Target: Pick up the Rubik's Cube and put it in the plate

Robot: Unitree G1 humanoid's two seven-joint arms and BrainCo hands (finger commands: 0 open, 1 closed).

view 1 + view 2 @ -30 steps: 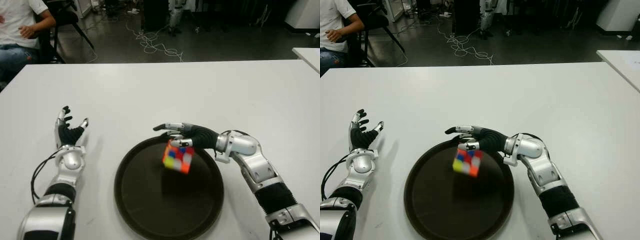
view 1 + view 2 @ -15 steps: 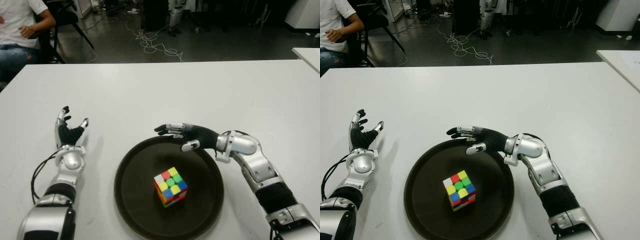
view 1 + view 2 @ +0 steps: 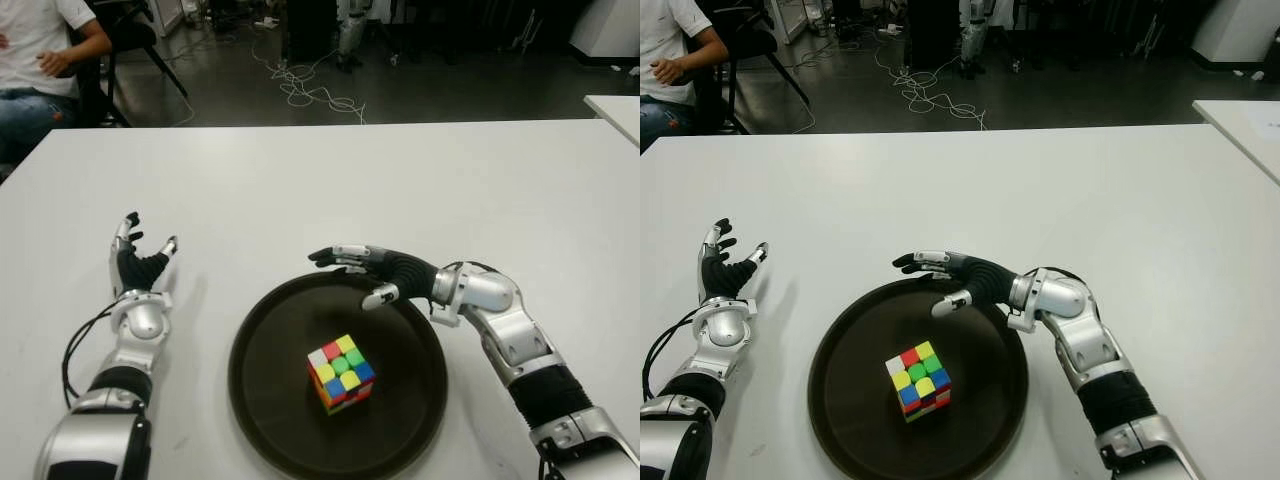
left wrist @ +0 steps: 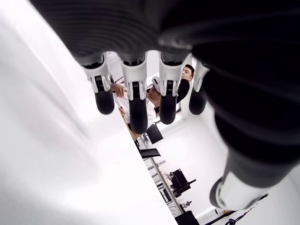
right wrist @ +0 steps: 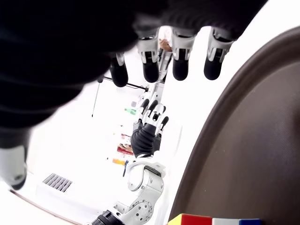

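Observation:
The Rubik's Cube (image 3: 341, 372) lies inside the dark round plate (image 3: 266, 400), near its middle, green centre square up. My right hand (image 3: 352, 270) hovers over the plate's far rim, fingers spread and empty, a short way beyond the cube. In the right wrist view the fingertips (image 5: 181, 65) hang free to the left of the plate's (image 5: 253, 140) brown surface, and a corner of the cube (image 5: 206, 219) shows at the picture's edge. My left hand (image 3: 138, 258) shows on the white table (image 3: 400, 180) left of the plate, fingers open and holding nothing.
A person (image 3: 40, 55) sits on a chair beyond the table's far left corner. Cables (image 3: 305, 85) lie on the dark floor behind the table. Another white table's (image 3: 615, 110) corner shows at the far right.
One second ago the cube was falling from under my right hand's fingers. It landed in the plate and has lain still since. My right hand stays open over the rim.

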